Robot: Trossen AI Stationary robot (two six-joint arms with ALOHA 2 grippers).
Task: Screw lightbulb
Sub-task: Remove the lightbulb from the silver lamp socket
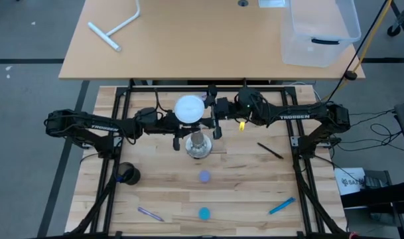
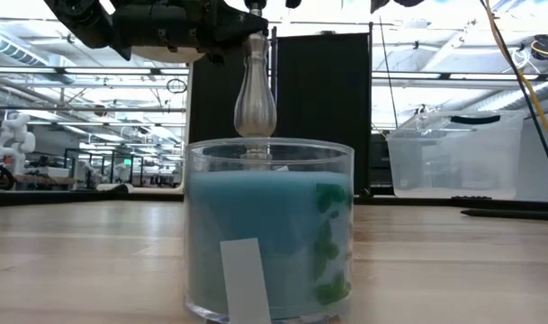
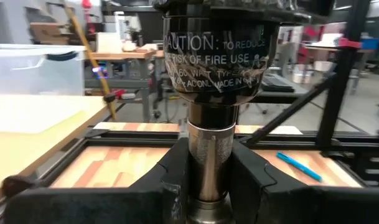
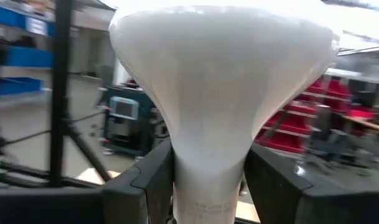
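Centrally, the left gripper (image 3: pixel 208 180) clamps the stand (image 3: pixel 209 124) post; the right gripper (image 4: pixel 208 186) grasps the bulb (image 1: pixel 189 109) neck above the socket. Step: seating; next, align the base and turn

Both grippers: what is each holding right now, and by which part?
Left gripper grips the silvery socket stand by its metal post, under the black socket. Right gripper has the white frosted lightbulb by its narrow neck.

Bright even light, blurred backgrounds
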